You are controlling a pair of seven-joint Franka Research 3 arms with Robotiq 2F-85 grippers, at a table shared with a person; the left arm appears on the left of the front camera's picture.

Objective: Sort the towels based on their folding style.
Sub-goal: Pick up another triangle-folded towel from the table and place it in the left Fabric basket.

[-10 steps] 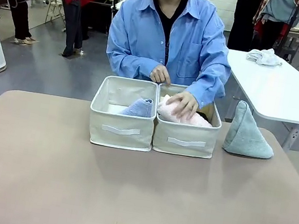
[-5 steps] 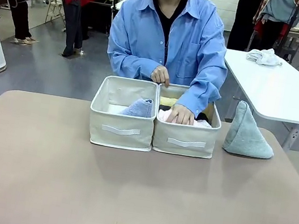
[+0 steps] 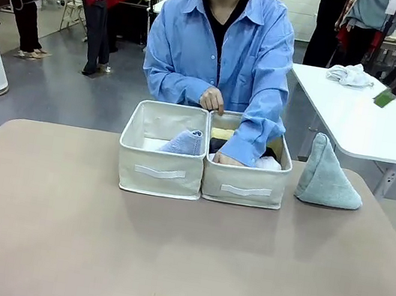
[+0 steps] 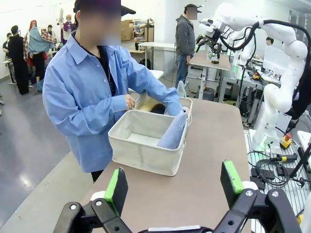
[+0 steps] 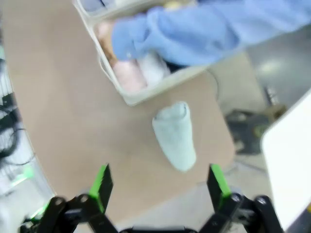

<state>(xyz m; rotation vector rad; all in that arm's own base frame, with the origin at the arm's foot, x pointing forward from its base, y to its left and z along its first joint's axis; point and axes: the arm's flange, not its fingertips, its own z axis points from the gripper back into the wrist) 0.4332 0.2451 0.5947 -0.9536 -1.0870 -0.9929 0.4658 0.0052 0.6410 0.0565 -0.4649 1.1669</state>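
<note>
Two cream boxes stand side by side on the table. The left box (image 3: 160,172) (image 4: 146,150) holds a light blue cone towel (image 3: 183,143) (image 4: 174,132). In the right box (image 3: 244,190) (image 5: 127,99) lie rolled towels: yellow (image 3: 222,133), pink (image 5: 127,73) and white (image 5: 154,68), with the person's hand (image 3: 227,158) pressed down among them. A pale grey-green cone towel (image 3: 326,177) (image 5: 175,136) stands on the table right of the boxes. My right gripper (image 5: 159,187) hovers open high above that cone; one finger (image 3: 386,94) shows top right. My left gripper (image 4: 174,182) is open, empty, well short of the left box.
The person in a blue shirt (image 3: 221,53) sits at the far side, sleeve (image 5: 194,34) over the right box. A white side table (image 3: 369,123) with a crumpled rag (image 3: 349,74) stands behind on the right. Broad bare tabletop (image 3: 164,256) lies in front of the boxes.
The person's hand has pushed the pink towel down into the right box and now sits low inside it. My right gripper has come into the front view at the top right.
</note>
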